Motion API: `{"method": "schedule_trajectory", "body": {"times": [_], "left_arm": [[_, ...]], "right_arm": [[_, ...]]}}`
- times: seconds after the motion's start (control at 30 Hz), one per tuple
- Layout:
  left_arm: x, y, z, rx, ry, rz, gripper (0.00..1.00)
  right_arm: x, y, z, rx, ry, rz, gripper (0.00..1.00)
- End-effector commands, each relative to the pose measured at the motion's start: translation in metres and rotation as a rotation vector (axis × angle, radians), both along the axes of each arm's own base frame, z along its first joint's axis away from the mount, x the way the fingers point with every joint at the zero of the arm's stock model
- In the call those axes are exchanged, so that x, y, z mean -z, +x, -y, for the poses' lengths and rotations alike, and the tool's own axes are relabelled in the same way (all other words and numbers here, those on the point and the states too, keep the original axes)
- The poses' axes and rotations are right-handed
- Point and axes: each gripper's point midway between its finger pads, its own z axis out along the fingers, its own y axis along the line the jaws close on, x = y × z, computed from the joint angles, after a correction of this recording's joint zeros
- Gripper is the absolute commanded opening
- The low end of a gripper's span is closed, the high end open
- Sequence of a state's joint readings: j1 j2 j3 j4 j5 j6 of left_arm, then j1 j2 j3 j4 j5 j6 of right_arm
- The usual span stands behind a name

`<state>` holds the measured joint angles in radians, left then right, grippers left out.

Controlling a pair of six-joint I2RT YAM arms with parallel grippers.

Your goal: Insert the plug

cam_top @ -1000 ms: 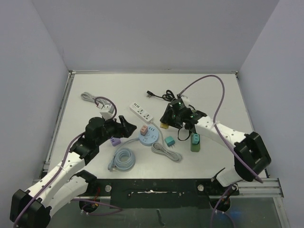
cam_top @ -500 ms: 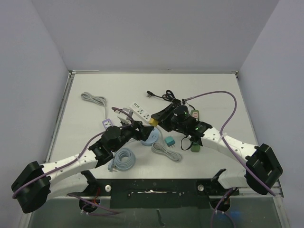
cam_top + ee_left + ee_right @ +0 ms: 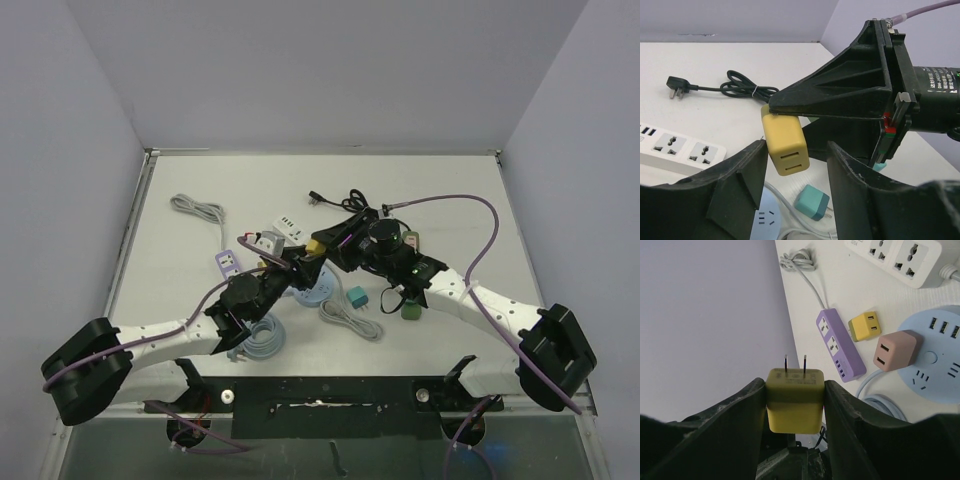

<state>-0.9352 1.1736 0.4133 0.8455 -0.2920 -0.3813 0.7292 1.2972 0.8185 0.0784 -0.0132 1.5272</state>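
- The right gripper (image 3: pixel 795 390) is clamped on the yellow plug (image 3: pixel 786 145), with a finger pressed flat against each side. No gap that I can see, so it looks like a solid grip.
- The plug is up in the air, off the table (image 3: pixel 450 180), about mid-table where the two arms meet nose to nose.
- On the right wrist cam, the two prongs (image 3: pixel 785 362) stick up the frame, pointing away from that camera.
- The opposite end, the face with two slots, looks toward the left wrist cam. The prongs are hidden from that side.
- On the left wrist cam, the plug's long axis runs top to bottom with a slight lean. That puts it crosswise to the right finger lying along its top.
- From overhead the plug is just a small yellow blob, so I can't tell how the axis lies from there.
- The left gripper (image 3: pixel 796 155) has its jaws parted, one on each side of the plug and not squeezing it. One of the left fingers (image 3: pixel 737 185) is right at the plug's lower edge, maybe brushing it. There's a clear gap between the plug and the other finger.
- Under the plug on the left wrist cam are the round blue socket hub (image 3: pixel 765 222) and a teal adapter (image 3: pixel 811 201). The white power strip (image 3: pixel 680 150) is off to the side, and a black cable (image 3: pixel 740 90) lies further back.
- The right wrist cam also shows a purple strip (image 3: pixel 837 347), plus a pink adapter (image 3: pixel 896 351) sitting on the blue hub.
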Motion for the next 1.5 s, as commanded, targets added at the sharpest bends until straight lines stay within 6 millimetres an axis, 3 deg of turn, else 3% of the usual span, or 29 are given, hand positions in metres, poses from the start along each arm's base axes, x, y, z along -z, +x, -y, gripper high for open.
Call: {"method": "schedule_trajectory", "body": {"times": [0.0,0.2,0.33,0.4,0.5,0.6,0.73,0.83,0.87,0.97,1.07,1.23,1.47], "left_arm": [[-0.036,0.004,-0.002,-0.038,-0.097,0.132,0.47],[-0.040,0.007,-0.001,-0.057,-0.089,0.200,0.42],[-0.047,0.008,-0.004,-0.073,-0.104,0.238,0.24],[-0.051,0.009,-0.003,-0.075,-0.099,0.232,0.10],[-0.041,0.014,0.004,-0.066,-0.018,0.144,0.01],[-0.030,0.011,0.006,-0.044,0.051,0.061,0.00],[-0.016,-0.005,0.008,0.041,0.129,-0.060,0.00],[-0.013,-0.022,0.011,0.132,0.165,-0.135,0.00],[-0.007,-0.026,0.012,0.155,0.187,-0.171,0.00],[-0.021,-0.033,0.018,0.208,0.196,-0.252,0.01],[-0.022,-0.034,0.017,0.233,0.194,-0.387,0.02],[-0.011,-0.030,0.005,0.248,0.130,-0.675,0.03],[-0.017,-0.039,0.003,0.296,0.068,-0.803,0.05]], "right_arm": [[-0.046,-0.003,-0.007,-0.023,0.132,0.081,0.45],[-0.051,-0.007,-0.007,-0.038,0.172,0.074,0.46],[-0.057,-0.010,-0.005,-0.045,0.181,0.081,0.48],[-0.056,-0.011,-0.003,-0.050,0.174,0.088,0.56],[-0.049,-0.005,0.016,-0.042,0.109,0.120,0.67],[-0.038,-0.001,0.046,0.020,0.002,0.149,0.76],[-0.028,-0.004,0.081,0.091,-0.114,0.207,0.79],[-0.028,-0.009,0.092,0.078,-0.179,0.269,0.80],[-0.029,-0.011,0.094,0.056,-0.213,0.301,0.80],[-0.039,-0.019,0.087,-0.077,-0.307,0.439,0.80],[-0.045,-0.030,0.079,-0.234,-0.389,0.575,0.80],[-0.040,-0.056,0.067,-0.492,-0.485,0.857,0.77],[-0.050,-0.074,0.056,-0.563,-0.646,1.394,0.77]]}}
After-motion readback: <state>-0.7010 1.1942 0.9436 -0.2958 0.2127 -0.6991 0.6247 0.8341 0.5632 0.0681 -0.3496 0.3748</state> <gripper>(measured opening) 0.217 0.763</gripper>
